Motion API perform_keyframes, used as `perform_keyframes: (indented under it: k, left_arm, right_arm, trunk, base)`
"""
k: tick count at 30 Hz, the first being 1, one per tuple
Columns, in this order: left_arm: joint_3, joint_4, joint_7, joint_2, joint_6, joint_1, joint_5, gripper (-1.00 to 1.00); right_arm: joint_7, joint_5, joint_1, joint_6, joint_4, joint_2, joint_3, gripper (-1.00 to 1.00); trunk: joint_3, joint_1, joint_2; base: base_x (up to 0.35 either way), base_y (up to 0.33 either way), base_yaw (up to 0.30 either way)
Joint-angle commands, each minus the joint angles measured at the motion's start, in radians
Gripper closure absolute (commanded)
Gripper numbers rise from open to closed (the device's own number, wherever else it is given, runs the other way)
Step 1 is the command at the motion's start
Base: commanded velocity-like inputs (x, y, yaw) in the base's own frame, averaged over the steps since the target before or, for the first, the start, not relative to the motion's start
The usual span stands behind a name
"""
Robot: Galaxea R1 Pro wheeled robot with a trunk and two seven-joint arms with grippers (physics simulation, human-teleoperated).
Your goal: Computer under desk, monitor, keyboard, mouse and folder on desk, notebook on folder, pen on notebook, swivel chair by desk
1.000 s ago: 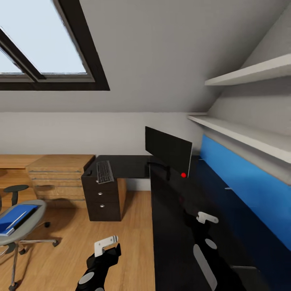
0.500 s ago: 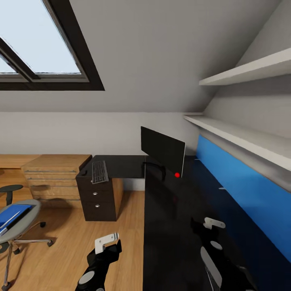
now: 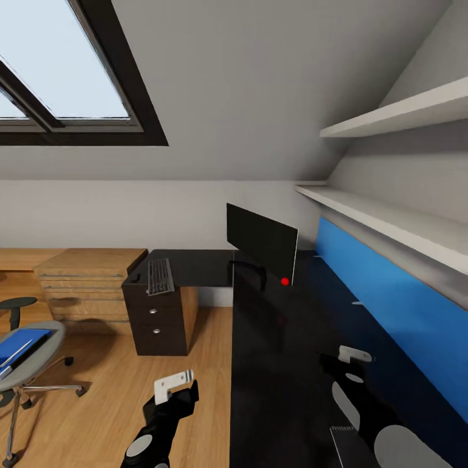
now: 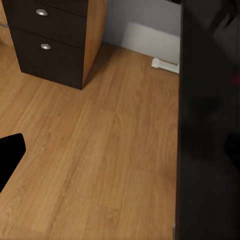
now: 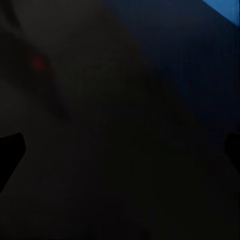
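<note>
Your left end effector [image 3: 174,385] hangs low over the wooden floor, nothing in it; how far its fingers are parted you cannot tell. Far left, the swivel chair [image 3: 26,364] carries the blue folder [image 3: 19,346], well apart from the counter [image 3: 273,351], so that is likely your next fetch. Further right, the keyboard [image 3: 159,276] lies on the counter's far wing above the drawer unit [image 3: 156,318], the monitor [image 3: 261,242] upright at the corner. Your right end effector [image 3: 354,356] hovers over the glossy black top, empty, its opening unclear.
</note>
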Motion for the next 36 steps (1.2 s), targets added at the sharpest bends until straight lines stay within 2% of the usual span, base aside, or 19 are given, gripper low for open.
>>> perform_keyframes:
  k: [1, 2, 6, 10, 13, 15, 19, 36]
  left_arm:
    - [-0.003, -0.005, 0.007, 0.001, 0.002, -0.002, 0.004, -1.0]
    - [-0.004, -0.011, 0.008, 0.0, 0.001, -0.002, 0.004, -1.0]
    - [-0.004, -0.018, 0.01, 0.0, -0.001, -0.002, 0.003, -1.0]
    - [-0.009, -0.024, 0.045, -0.001, -0.002, -0.002, 0.003, -1.0]
    - [-0.033, -0.024, 0.072, -0.002, -0.002, -0.001, 0.003, -1.0]
    - [-0.068, -0.025, 0.098, -0.001, -0.002, -0.002, 0.002, -1.0]
    - [-0.083, -0.025, 0.118, -0.001, -0.002, -0.001, 0.002, -1.0]
    - [-0.088, -0.025, 0.128, 0.0, -0.002, -0.001, 0.002, -1.0]
  right_arm:
    - [-0.008, -0.008, -0.011, 0.009, 0.015, -0.009, 0.009, -1.0]
    - [-0.007, -0.009, -0.026, 0.05, 0.034, -0.021, 0.009, -1.0]
    - [-0.007, -0.01, -0.047, 0.141, 0.047, -0.038, 0.009, -1.0]
    - [-0.008, -0.012, -0.077, 0.219, 0.084, -0.063, 0.009, -1.0]
    - [-0.008, -0.013, -0.09, 0.237, 0.11, -0.071, 0.009, -1.0]
    - [-0.009, -0.014, -0.099, 0.253, 0.124, -0.075, 0.009, -1.0]
    - [-0.009, -0.014, -0.103, 0.269, 0.129, -0.075, 0.009, -1.0]
    - [-0.007, -0.014, -0.104, 0.277, 0.131, -0.074, 0.009, -1.0]
  trunk:
    - [-0.002, 0.0, -0.002]
    - [-0.002, 0.0, -0.002]
    - [-0.002, 0.0, -0.002]
    - [-0.014, 0.016, -0.03]
    - [-0.024, 0.027, -0.051]
    - [-0.03, 0.035, -0.065]
    - [-0.043, 0.05, -0.093]
    - [-0.096, 0.115, -0.212]
  base:
    - [0.0, 0.0, 0.0]
    - [0.0, 0.0, 0.0]
    - [0.0, 0.0, 0.0]
    - [0.0, 0.0, 0.0]
    - [0.0, 0.0, 0.0]
    - [0.0, 0.0, 0.0]
    - [0.0, 0.0, 0.0]
    - [0.0, 0.0, 0.0]
